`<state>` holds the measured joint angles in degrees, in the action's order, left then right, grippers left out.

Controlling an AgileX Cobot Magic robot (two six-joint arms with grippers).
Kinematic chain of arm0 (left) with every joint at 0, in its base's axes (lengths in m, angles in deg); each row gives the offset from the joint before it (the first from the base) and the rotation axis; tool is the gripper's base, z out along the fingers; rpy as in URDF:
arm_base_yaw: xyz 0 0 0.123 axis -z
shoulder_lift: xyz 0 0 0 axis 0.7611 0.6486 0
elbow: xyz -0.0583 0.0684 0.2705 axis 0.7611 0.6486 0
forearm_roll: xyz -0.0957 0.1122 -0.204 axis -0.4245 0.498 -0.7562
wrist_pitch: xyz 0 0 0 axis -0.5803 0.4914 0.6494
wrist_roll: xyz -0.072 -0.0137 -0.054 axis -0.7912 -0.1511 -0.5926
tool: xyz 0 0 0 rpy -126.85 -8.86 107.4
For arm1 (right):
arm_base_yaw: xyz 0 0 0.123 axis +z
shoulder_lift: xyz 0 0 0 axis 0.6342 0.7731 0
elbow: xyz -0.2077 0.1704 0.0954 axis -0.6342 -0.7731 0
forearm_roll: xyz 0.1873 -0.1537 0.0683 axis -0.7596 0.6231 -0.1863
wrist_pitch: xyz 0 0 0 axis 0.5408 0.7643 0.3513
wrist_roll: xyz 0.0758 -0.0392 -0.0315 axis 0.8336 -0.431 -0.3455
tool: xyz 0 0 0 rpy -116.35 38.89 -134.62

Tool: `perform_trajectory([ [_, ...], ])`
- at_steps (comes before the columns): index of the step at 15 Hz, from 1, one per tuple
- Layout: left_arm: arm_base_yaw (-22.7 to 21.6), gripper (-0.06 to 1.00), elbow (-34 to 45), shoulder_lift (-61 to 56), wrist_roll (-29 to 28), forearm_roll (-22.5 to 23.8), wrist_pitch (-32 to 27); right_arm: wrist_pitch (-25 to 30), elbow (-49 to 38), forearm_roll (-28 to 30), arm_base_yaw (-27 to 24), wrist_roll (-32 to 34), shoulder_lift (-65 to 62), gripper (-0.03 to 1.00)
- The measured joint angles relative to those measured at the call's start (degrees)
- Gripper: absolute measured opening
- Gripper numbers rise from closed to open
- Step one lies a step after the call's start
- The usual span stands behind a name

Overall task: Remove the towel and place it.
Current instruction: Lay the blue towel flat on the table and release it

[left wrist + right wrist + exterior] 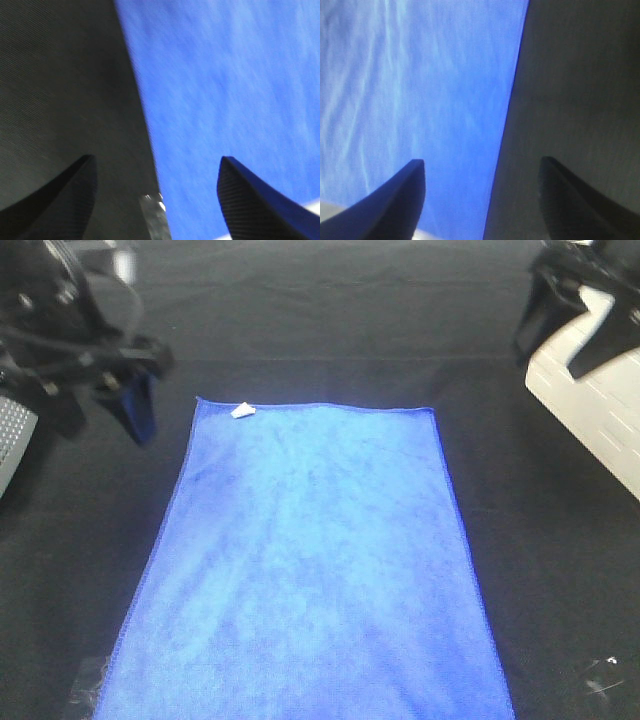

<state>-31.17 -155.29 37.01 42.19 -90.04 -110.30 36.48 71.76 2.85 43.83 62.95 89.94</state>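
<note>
Left tool (157, 158): jaws spread, nothing in them. It's held up outboard of the far-left corner of the towel (310, 560), and its wrist view has the left long edge running between the jaws. Right tool (481, 160): mirrored, released and empty, further out off the far-right corner. Neither touches fabric (I can't read the height off the cloth from the wrist views).

The towel lies flat and spread on the black cloth (560, 570) covering the table. The far hem is square, the white tag (242, 410) is at the far-left corner, and the near end runs out of the high view.

My read: the towel is already laid out and let go, and the empty arms are drawing back. If it has to be picked up again:
- one tool per far corner, one jaw inboard of the stitched hem and one outboard
- pinch the blue layer only; the black cloth lies directly under it and looks just as soft, so it could come up too
- go shallow, close, lift a little, check the black cloth isn't rising
- raise both sides evenly so the towel doesn't skew or drag

Room: the black cloth is open on both sides and beyond the far hem. Watch the white box (590, 400) at the right rear, close to the right arm, and the grey item (10, 440) at the left edge. A shiny scrap (152, 215) sits just beside the left long edge, so don't pinch it.
</note>
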Motion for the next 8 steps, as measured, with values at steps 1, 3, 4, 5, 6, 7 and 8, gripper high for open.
perform_trajectory([
  [1,-1.9,0.63,-2.6,1.2,0.6,0.0,0.0,0.0,3.9,0.0,0.0,0.0,2.5,0.63],
  [3,-4.6,0.63,-8.0,5.3,1.0,0.0,0.1,0.0,9.1,0.0,0.0,0.0,7.0,0.63],
  [4,-5.5,0.63,-10.8,8.0,1.1,0.0,0.1,0.0,10.5,-0.1,0.0,0.0,8.4,0.63],
  [5,-6.1,0.63,-13.1,10.7,1.4,0.0,0.1,0.0,11.5,-0.9,0.0,-0.7,9.5,0.63],
  [6,-6.7,0.63,-16.0,13.5,1.7,0.0,0.1,0.0,12.4,-2.5,0.0,-2.2,10.9,0.63],
  [7,-7.4,0.63,-19.8,17.6,2.3,-0.1,0.1,0.1,14.1,-4.7,0.0,-4.0,13.5,0.63],
  [8,-8.0,0.63,-23.4,21.0,2.6,-0.1,0.1,0.1,16.0,-5.6,0.0,-4.4,16.0,0.63],
])
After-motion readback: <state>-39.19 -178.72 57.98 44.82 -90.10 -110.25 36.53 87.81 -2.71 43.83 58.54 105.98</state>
